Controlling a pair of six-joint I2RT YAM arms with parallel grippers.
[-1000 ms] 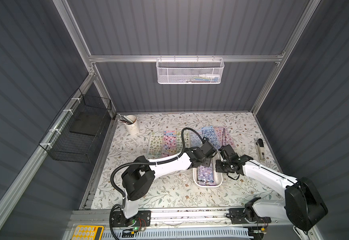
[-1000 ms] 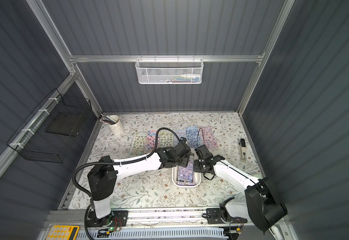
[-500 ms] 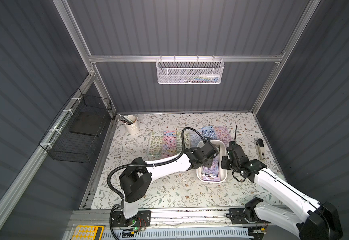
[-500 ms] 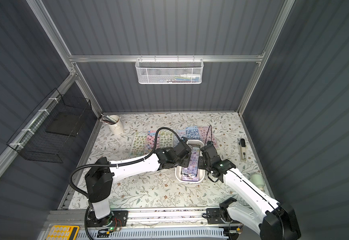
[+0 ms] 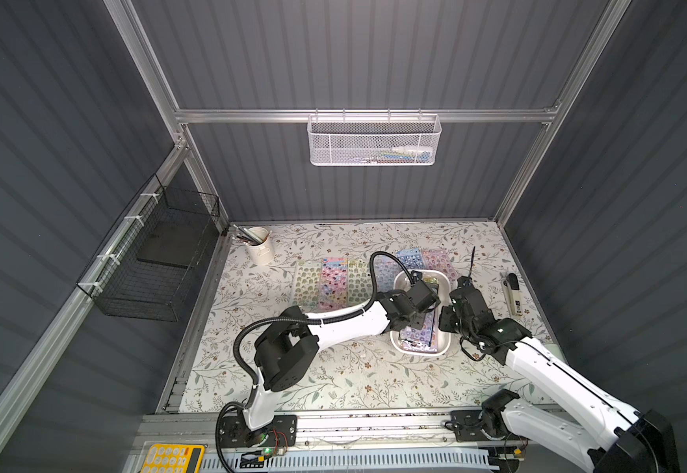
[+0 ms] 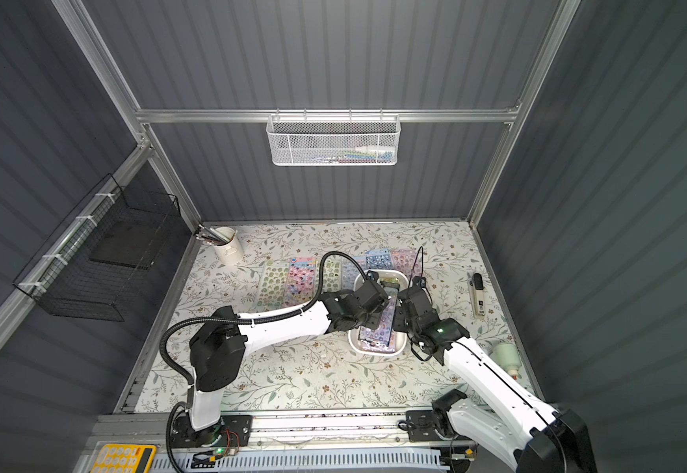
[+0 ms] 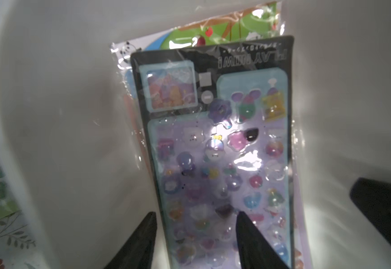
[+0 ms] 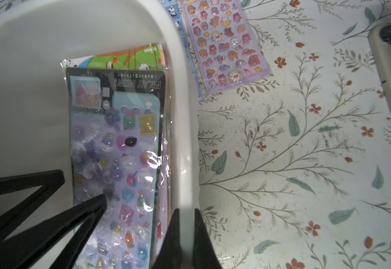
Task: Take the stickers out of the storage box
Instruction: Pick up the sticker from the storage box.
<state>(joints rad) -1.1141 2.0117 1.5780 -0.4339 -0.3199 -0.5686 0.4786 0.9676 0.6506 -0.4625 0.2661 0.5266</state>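
The white storage box point(image 5: 404, 281) point(image 8: 185, 130) stands right of centre on the floral table. Inside it lie stacked stickers: a purple sheet with a dark border point(image 7: 220, 151) point(image 8: 120, 139) on top, over a green and orange one point(image 7: 213, 30). My left gripper point(image 7: 195, 213) is open inside the box, one finger over the top sheet and the other above the box floor beside it. My right gripper point(image 8: 187, 210) point(image 5: 445, 321) is shut on the box's right wall. More stickers point(image 5: 333, 282) lie in a row on the table behind the box, among them a purple sheet point(image 8: 224, 44).
A white cup of pens point(image 5: 259, 245) stands at the back left. A black wire basket point(image 5: 157, 254) hangs on the left wall, a white mesh basket point(image 5: 374, 141) on the back rail. A pale handheld device point(image 5: 513, 295) and a white bottle point(image 6: 505, 356) lie at the right; a yellow calculator point(image 5: 172, 458) sits at the front.
The right arm has stretched out and the box it holds has shifted toward the back of the table. The left fingers have drawn slightly closer together over the top sheet.
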